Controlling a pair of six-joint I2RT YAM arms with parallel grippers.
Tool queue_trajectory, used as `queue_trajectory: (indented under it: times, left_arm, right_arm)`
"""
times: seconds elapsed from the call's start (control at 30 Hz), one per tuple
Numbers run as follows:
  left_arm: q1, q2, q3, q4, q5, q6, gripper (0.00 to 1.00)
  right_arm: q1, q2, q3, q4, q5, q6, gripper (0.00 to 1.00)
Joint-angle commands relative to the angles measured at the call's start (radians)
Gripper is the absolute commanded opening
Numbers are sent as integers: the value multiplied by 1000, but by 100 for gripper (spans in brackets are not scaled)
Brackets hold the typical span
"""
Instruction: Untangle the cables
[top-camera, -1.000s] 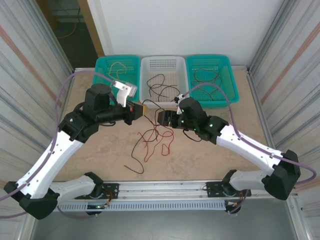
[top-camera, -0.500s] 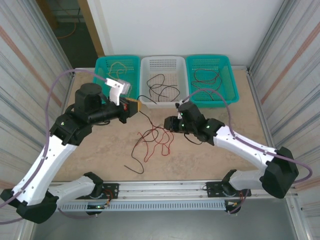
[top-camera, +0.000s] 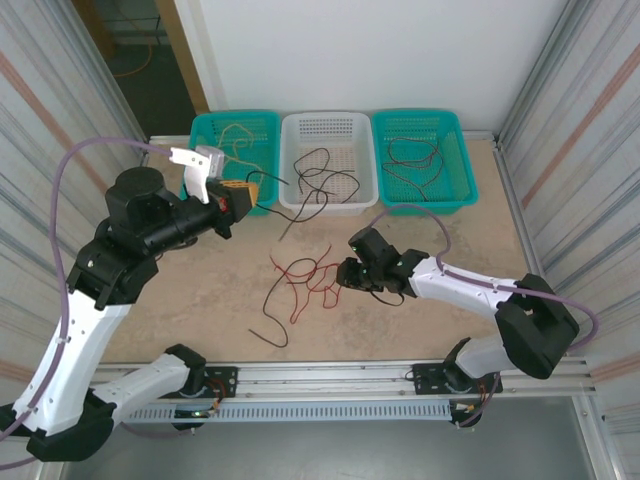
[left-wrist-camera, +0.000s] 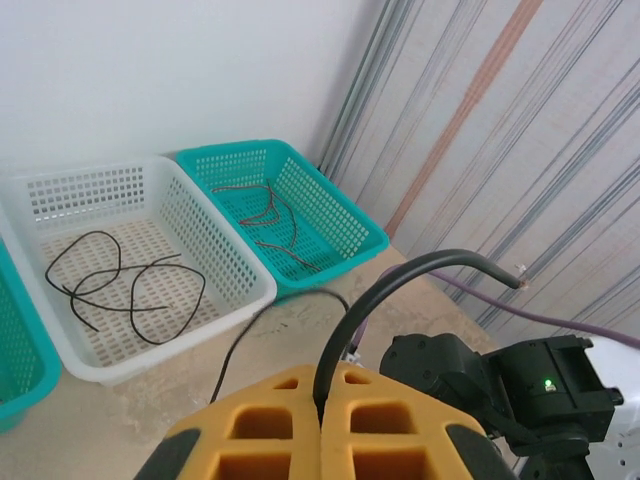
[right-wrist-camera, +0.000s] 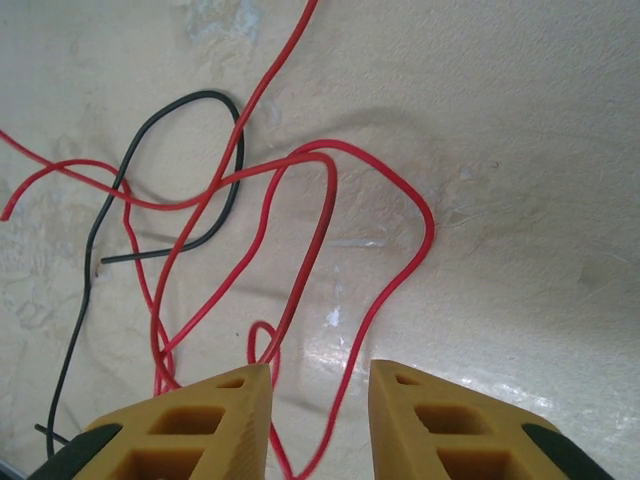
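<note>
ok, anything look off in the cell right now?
Nothing spilled or damaged. Only oddity: a red cable and a loose black cable lie crossed on the table just ahead of the open right hand. The shut left hand holds a lifted black cable aloft, free end sticking out.

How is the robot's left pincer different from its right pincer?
The left pincer is shut on a black cable. The right pincer is open, and a red cable lies on the table below its fingers. The left pincer is high up near the white basket, while the right pincer is low over the table. Both have yellow-orange fingers.
</note>
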Motion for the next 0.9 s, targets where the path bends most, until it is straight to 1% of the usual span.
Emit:
queue_trajectory:
  times: [0.0, 0.13, 0.27, 0.43, 0.6, 0.87]
  left_arm:
    - [10, -20, 36, -6, -32, 7, 0]
    - [12, -21, 36, 3, -23, 5, 0]
    - [12, -11, 20, 22, -13, -7, 0]
    - [13, 11, -1, 69, 10, -32, 0]
    - [13, 72, -2, 89, 52, -52, 0]
    - [18, 167, 15, 150, 137, -73, 0]
  right_arm:
    - [7, -15, 40, -22, 39, -3, 37]
    - [21, -68, 84, -94, 84, -35, 52]
    - [44, -138, 135, -161, 142, -73, 59]
    - [67, -227, 188, -203, 183, -111, 62]
    - [92, -329, 230, -203, 241, -174, 64]
    - [93, -457, 276, -213, 349, -209, 71]
